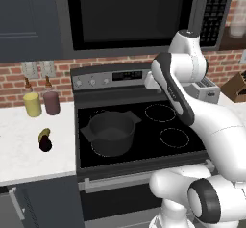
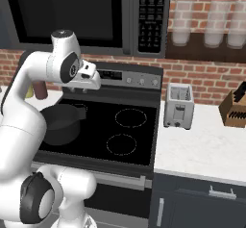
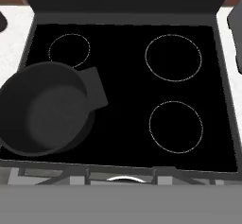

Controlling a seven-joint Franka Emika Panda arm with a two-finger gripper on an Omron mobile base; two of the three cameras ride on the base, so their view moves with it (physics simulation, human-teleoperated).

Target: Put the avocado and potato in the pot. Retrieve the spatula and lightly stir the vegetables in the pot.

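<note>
The dark pot [image 1: 111, 132] stands on the front left burner of the stove, and in the hand view the pot [image 3: 45, 109] has nothing inside. On the white counter left of the stove lie the near-black avocado [image 1: 45, 145] and, touching it at the back, the olive-yellow potato [image 1: 44, 133]. My gripper [image 2: 95, 83] hangs high above the middle of the cooktop, to the right of the pot [image 2: 60, 123], and looks down on it. Its fingers are too small and hidden to judge, and nothing shows in them. The spatula is out of view.
A yellow canister [image 1: 32, 104] and a maroon one [image 1: 51, 102] stand by the brick wall behind the vegetables. Right of the stove are a toaster [image 2: 178, 106] and a knife block [image 2: 235, 107]. A microwave [image 2: 77, 10] hangs over the cooktop [image 3: 175, 57].
</note>
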